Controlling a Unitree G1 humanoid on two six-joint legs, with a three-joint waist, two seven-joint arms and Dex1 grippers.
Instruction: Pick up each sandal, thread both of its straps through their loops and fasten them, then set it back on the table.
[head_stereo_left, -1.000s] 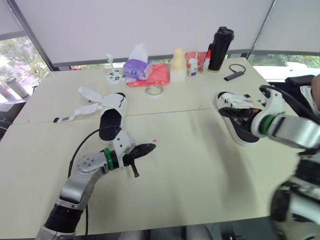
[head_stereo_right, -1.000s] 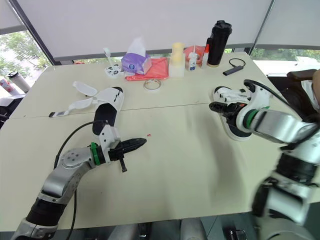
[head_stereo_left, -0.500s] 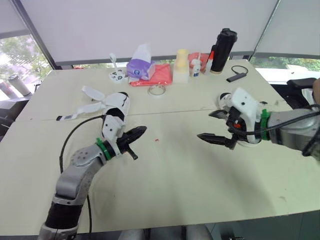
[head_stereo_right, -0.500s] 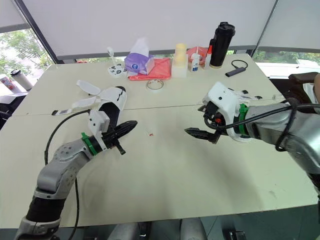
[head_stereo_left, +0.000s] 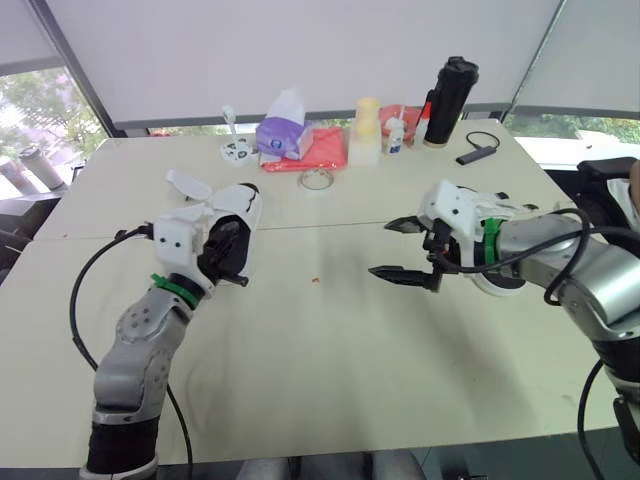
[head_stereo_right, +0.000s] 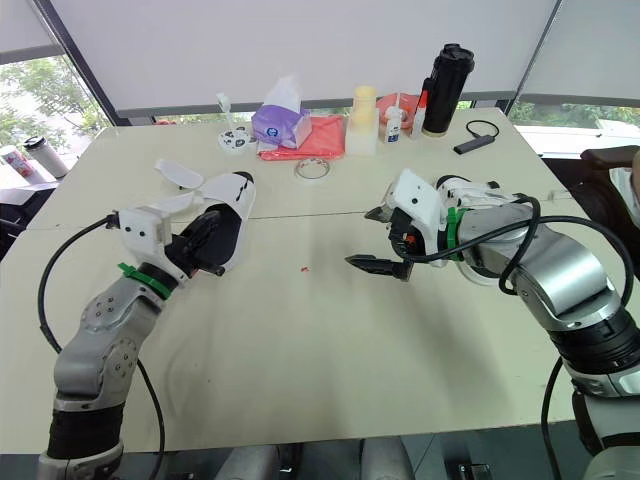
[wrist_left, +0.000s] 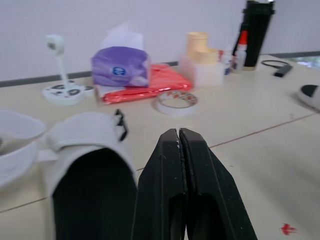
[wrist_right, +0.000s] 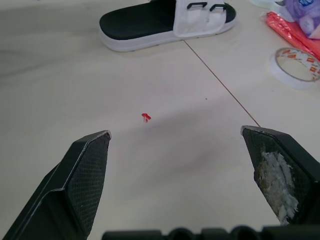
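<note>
Progress check: I'd say there's plenty left to do. The nearer sandal (wrist_right: 150, 25) lies flat on the surface (head_stereo_left: 330, 370) over on the robot's left, and its white straps (head_stereo_left: 185, 185) are flopped out to the side, clearly not through the black loops (wrist_right: 200, 6) on the upper. So both threading and fastening are undone on that one, and it hasn't been lifted.

The left tool (wrist_left: 178, 134) is clenched with its two black fingers pressed together and nothing between them. It's hanging just above the sandal's black footbed, pointing along it.

The right tool (wrist_right: 175, 133) is spread wide and empty, out over bare surface near the middle, with a tiny red speck (wrist_right: 145, 117) ahead of it.

The other sandal (wrist_left: 310, 96) sits on the surface on the robot's right, mostly tucked behind the right arm, so I honestly can't tell if its straps are done up.

My guess is the left sandal is the job in hand. It needs a proper grab first, and that shut tool has to open before it can manage one.
</note>
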